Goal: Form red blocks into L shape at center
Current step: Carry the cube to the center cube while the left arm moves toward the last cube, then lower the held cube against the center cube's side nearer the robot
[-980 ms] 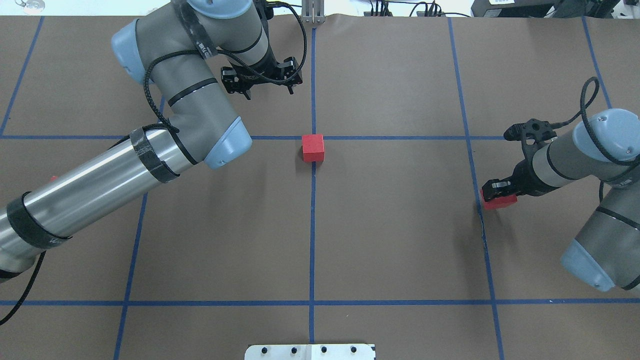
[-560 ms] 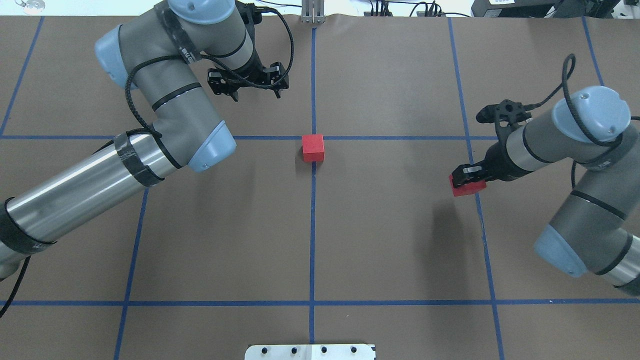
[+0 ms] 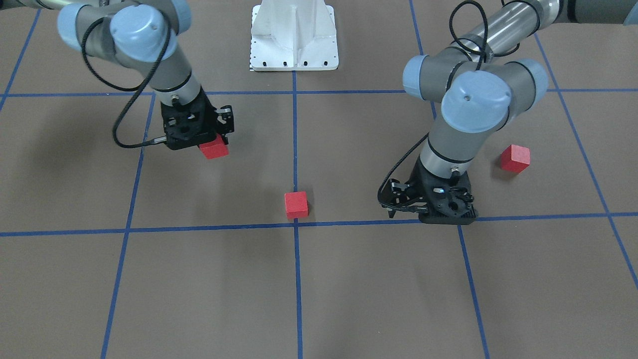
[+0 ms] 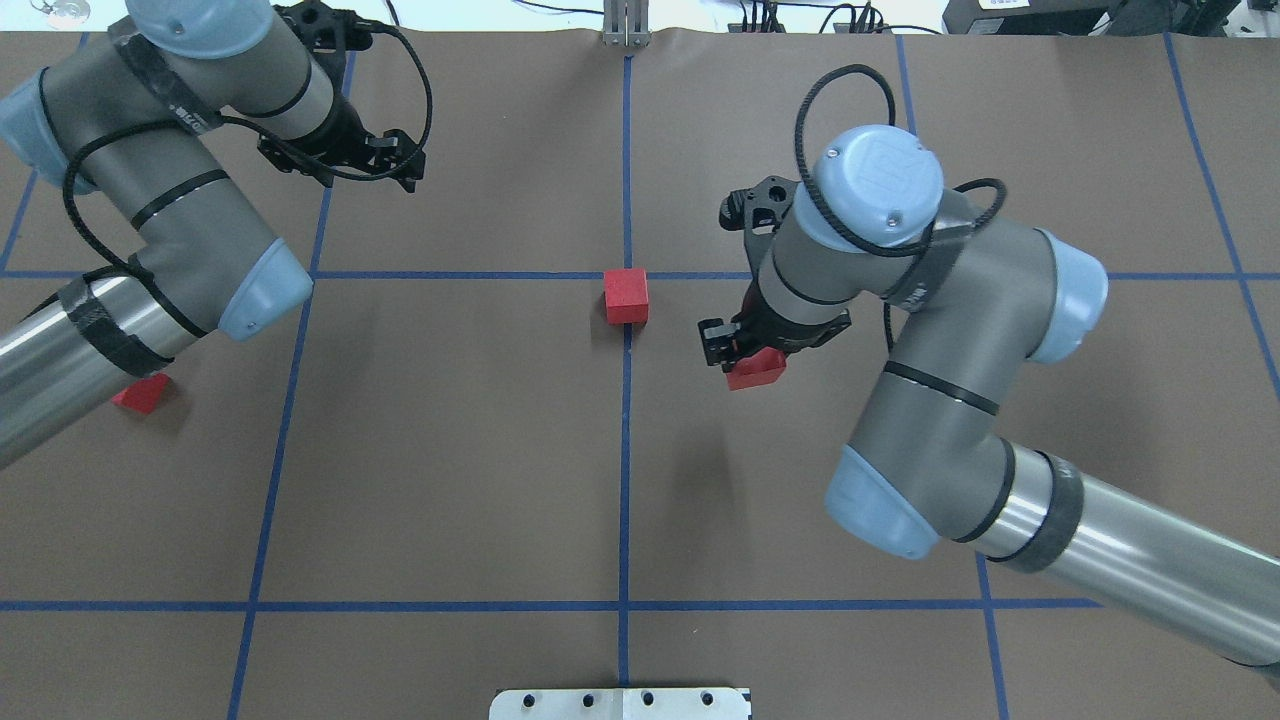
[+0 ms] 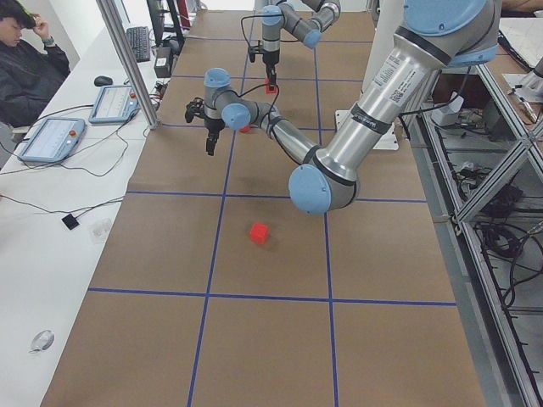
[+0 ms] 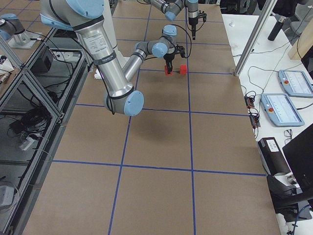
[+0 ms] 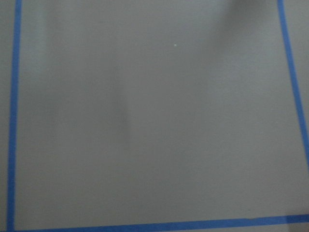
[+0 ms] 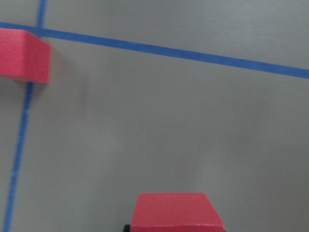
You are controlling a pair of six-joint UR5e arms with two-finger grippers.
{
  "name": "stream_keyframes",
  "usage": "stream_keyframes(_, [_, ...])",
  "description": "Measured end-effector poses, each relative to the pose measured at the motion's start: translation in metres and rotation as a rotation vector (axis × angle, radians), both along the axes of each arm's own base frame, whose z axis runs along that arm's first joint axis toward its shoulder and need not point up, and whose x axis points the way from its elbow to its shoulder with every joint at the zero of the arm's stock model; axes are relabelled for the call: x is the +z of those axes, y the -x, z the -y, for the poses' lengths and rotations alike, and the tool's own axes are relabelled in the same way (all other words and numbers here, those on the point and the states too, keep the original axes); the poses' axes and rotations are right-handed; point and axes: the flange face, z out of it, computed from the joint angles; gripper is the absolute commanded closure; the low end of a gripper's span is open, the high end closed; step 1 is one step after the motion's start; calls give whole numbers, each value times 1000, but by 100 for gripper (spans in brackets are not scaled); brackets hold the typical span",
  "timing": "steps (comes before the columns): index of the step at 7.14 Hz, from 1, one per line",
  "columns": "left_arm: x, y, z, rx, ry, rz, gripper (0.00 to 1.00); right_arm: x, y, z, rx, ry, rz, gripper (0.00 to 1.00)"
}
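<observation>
One red block [image 4: 626,296] [image 3: 296,204] lies flat at the center [image 4: 627,275], just on the robot's side of the tape cross. My right gripper [image 4: 745,360] [image 3: 212,144] is shut on a second red block [image 4: 757,370] [image 8: 176,211], held above the board a little to the right of the first. The right wrist view shows the center block [image 8: 21,54] at its upper left. A third red block [image 4: 142,392] [image 3: 515,158] sits on the board at the far left, beside my left forearm. My left gripper [image 4: 368,180] [image 3: 428,215] hangs open and empty over the far left square.
The white metal base [image 4: 620,703] [image 3: 294,37] stands at the near edge on the center line. Blue tape lines grid the brown board. In the exterior left view a person [image 5: 30,59] sits off the table's left side, beside tablets [image 5: 114,102].
My right arm has swung left from the right tape line toward the center, carrying its red block. My left arm has drawn leftward away from the center, uncovering the third block.
</observation>
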Motion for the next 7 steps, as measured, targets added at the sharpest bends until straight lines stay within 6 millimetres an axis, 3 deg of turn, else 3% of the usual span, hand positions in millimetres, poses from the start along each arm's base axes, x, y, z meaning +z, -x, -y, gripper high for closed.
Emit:
stream_keyframes(2, [31,22,2,-15,-11,3,0,-36,71,17,12,17,-38,100])
stream_keyframes(4, [37,29,4,-23,-9,4,0,-33,121,35,39,9,-37,100])
stream_keyframes(7, [38,28,3,-21,-7,4,0,-21,139,45,91,52,-24,100])
